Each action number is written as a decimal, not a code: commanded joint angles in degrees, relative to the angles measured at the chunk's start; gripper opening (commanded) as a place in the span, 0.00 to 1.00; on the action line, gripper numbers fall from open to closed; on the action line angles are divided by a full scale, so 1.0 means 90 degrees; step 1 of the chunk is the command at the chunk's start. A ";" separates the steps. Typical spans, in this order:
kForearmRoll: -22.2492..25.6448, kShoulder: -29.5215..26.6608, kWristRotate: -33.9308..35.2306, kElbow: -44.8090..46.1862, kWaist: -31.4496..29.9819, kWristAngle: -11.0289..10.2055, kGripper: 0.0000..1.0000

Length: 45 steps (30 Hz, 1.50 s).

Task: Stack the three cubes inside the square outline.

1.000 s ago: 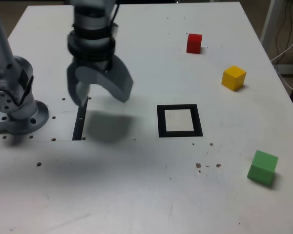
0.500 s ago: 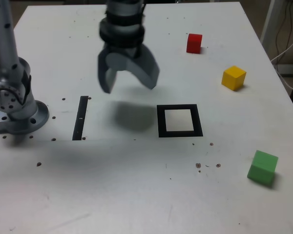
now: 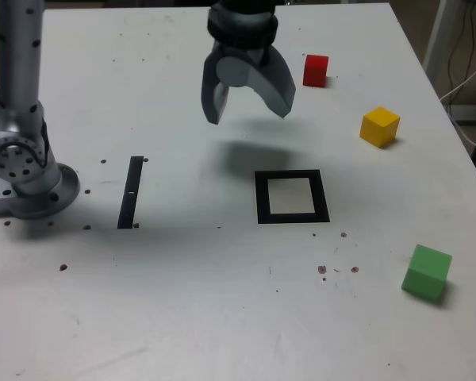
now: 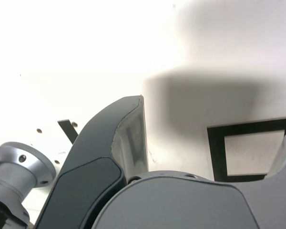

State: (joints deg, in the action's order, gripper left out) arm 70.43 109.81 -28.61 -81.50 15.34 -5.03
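Cut off: in the exterior view we lose the upper part of the arm (image 3: pixel 20 63) past the far edge of the picture, so its link to the tool (image 3: pixel 249 119) is out of sight.
Partly hidden: in the wrist view we see one finger and the body of the tool covering part of the square outline (image 3: pixel 263 198).
Hard to make out: a soft, blurred shadow (image 3: pixel 258 159) lies on the bench (image 3: pixel 182 317), between the tool and the outline in the exterior view; bright glare washes out much of the bench in the wrist view.
Red cube (image 3: pixel 316 71): plain red, resting at the far side, right of the tool in the exterior view.
Yellow cube (image 3: pixel 379 127): plain orange-yellow, nearer than the red one and farther right, with a corner turned toward us.
Green cube (image 3: pixel 427 274): plain green, on the near right of the exterior view, sitting askew, well apart from the other two.
Square outline: thick black border around a whitish centre, flat on the bench; we find it left of the yellow cube and nearer than it.
Black strip (image 3: pixel 130 193): thin and straight, between the round arm base (image 3: pixel 38 190) and the outline.
Tool opening: we see the fingers spread wide apart.
Tool contact: it hangs above the bench with nothing between its fingers, touching none of the cubes.
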 commanded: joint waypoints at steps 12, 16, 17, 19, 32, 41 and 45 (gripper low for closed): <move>0.0665 0.0867 -0.0757 -0.1750 0.0594 -0.0209 1.00; 0.0831 0.1164 -0.0965 -0.2207 0.0833 -0.0207 1.00; 0.0865 0.1241 -0.1032 -0.2324 0.0895 -0.0207 1.00; 0.0943 0.1408 -0.1184 -0.2578 0.1021 -0.0217 1.00; 0.1382 0.2564 -0.2067 -0.4442 0.1603 -0.0299 1.00; 0.1646 0.3137 -0.2257 -0.5443 0.1766 -0.0269 1.00; 0.1747 0.3373 -0.2299 -0.5851 0.1789 -0.0248 1.00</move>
State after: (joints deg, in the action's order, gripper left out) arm 85.89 139.33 -49.15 -133.13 31.36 -7.37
